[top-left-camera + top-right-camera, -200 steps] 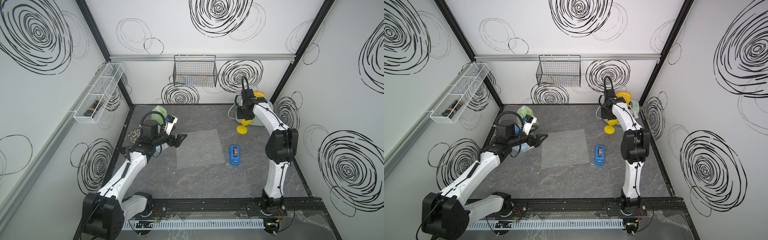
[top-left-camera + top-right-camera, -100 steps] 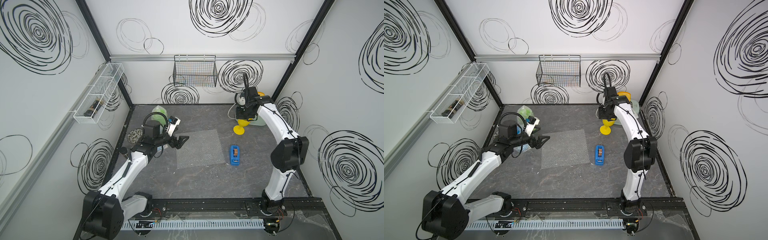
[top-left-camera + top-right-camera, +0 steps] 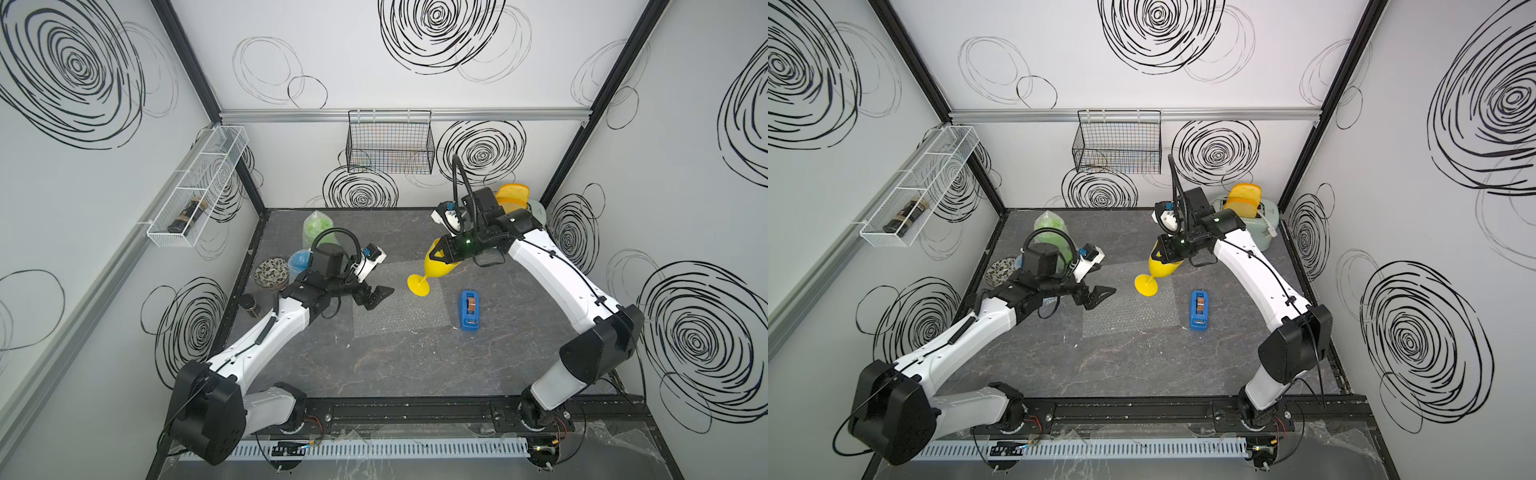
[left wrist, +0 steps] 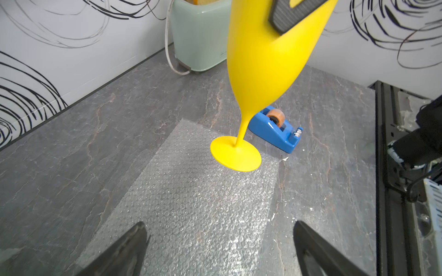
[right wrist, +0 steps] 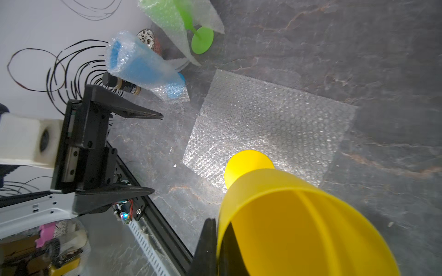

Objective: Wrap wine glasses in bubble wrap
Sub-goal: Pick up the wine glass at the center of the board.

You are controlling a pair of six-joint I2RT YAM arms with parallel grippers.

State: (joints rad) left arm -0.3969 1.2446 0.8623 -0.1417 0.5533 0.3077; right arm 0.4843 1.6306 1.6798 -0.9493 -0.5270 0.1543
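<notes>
The surface (image 3: pixel 415 365) has a bubble wrap (image 3: pixel 399 316) sheet lying flat mid-way. The left hand (image 3: pixel 376 297) hovers at the sheet's left edge, fingers wide apart and holding nothing. The right hand (image 3: pixel 439 255) is clamped on the yellow glass (image 3: pixel 439 271) rim (one finger inside the bowl). The glass is tilted, with its foot over the sheet's back right corner; can't tell if it touches. The green glass (image 3: pixel 316 226) and blue glass (image 3: pixel 298 262) sit wrapped near the left edge, toward the back. The tape dispenser (image 3: pixel 468 311) is just right of the sheet.

Tape dispenser (image 3: pixel 468 311) just right of bubble wrap (image 3: pixel 399 316).
</notes>
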